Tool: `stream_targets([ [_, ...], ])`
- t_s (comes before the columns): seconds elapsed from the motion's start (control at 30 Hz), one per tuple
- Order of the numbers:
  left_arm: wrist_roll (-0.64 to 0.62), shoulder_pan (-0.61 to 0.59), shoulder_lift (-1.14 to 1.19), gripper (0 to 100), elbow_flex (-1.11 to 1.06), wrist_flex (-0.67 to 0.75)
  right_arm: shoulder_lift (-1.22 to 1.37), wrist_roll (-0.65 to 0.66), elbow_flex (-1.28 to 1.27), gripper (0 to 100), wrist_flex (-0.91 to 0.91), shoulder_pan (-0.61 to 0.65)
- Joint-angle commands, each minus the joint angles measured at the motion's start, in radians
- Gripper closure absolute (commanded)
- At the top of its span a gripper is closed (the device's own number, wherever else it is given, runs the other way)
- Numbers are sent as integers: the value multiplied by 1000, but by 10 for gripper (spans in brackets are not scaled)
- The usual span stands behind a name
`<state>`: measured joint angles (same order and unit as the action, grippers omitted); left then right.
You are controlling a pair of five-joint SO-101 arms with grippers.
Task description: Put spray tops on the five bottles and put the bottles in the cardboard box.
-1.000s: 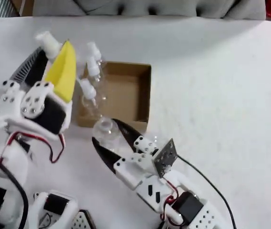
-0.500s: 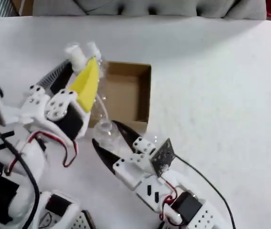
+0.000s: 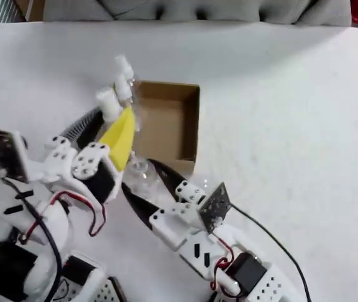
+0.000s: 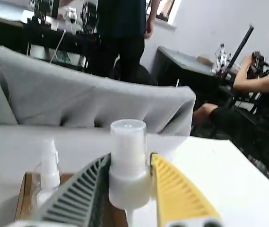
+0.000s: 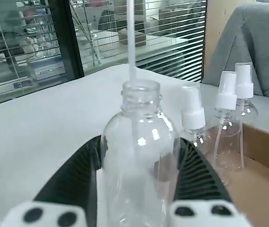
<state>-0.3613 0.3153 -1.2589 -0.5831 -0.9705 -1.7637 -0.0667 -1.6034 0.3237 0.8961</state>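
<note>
Right jaws, low over the bench (image 3: 292, 94) at the 7 o'clock corner of the cardboard box (image 3: 169, 126), clamp the open bottle (image 5: 139, 161) upright; left jaws pinch the spray top (image 4: 127, 163) above it. Its dip tube (image 5: 131, 42) seems to reach the neck already. A tilted descent could buckle the tube or seat the cap askew. Over the last second the left arm swung in from 10 o'clock; the bottle held still.
</note>
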Motion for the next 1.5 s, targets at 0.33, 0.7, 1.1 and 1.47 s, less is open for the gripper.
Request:
stream_targets([
  [0.33, -6, 131, -176, 980, -224, 0, -8, 5, 12, 982, -27, 4],
  [0.7, 0, 140, -219, 980, -293, -2, -8, 86, 11, 982, -19, 1],
  [1.1, 38, 140, -220, 980, -285, -72, -8, 86, 11, 983, -19, -1],
  [1.47, 92, 143, -222, 868, -284, -129, -8, 86, 11, 983, -19, -2],
])
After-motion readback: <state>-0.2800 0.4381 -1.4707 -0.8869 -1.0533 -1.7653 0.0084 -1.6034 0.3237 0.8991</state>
